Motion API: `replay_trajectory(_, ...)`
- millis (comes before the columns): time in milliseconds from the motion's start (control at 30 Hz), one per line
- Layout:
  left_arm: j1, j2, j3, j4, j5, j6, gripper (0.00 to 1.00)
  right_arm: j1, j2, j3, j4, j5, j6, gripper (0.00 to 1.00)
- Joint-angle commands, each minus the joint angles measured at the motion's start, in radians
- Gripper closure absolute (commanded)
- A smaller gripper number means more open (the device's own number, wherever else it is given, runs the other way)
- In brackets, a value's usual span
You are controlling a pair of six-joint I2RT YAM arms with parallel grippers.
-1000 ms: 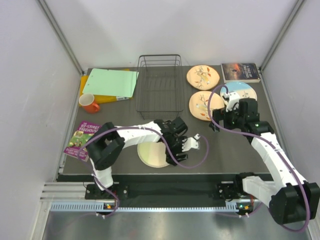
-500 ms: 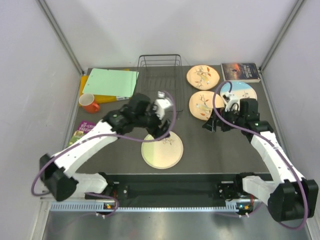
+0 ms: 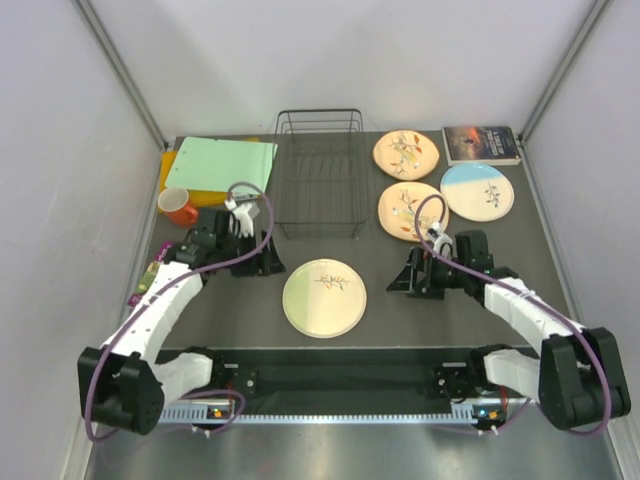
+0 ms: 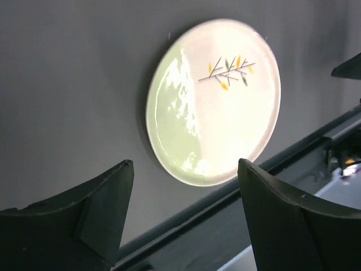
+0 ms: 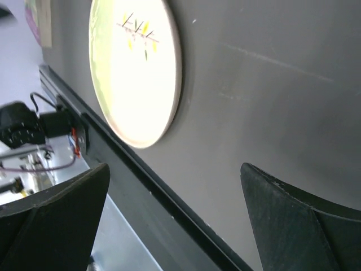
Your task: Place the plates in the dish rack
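Note:
The cream plate (image 3: pixel 324 297), with a small leaf sprig, lies flat near the table's front edge. It shows in the left wrist view (image 4: pixel 214 101) and the right wrist view (image 5: pixel 135 68). Two peach-tan patterned plates (image 3: pixel 406 153) (image 3: pixel 410 211) and the light blue and white plate (image 3: pixel 478 192) lie at the back right. The black wire dish rack (image 3: pixel 319 172) stands empty at the back centre. My left gripper (image 3: pixel 268 264) (image 4: pixel 185 165) is open, left of the cream plate. My right gripper (image 3: pixel 401 282) (image 5: pixel 175 166) is open, right of it. Neither touches it.
A green folder (image 3: pixel 220 165) on a yellow one and an orange mug (image 3: pixel 178 206) sit at the back left. A magazine (image 3: pixel 150 285) lies at the left edge under my left arm. A book (image 3: pixel 480 143) lies at the back right.
My left arm has swung from over the cream plate to its left, leaving the plate uncovered. My right gripper has moved down and left from the blue plate toward the cream plate.

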State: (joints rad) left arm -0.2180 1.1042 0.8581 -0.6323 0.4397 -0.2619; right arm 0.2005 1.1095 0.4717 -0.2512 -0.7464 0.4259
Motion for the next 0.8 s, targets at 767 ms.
replay_trajectory(767,-0.135,0.325,-0.369,0.559,0.113,-0.450,0.23,0.270,0.521,-0.053,0.739,0.096,0.596,0.01)
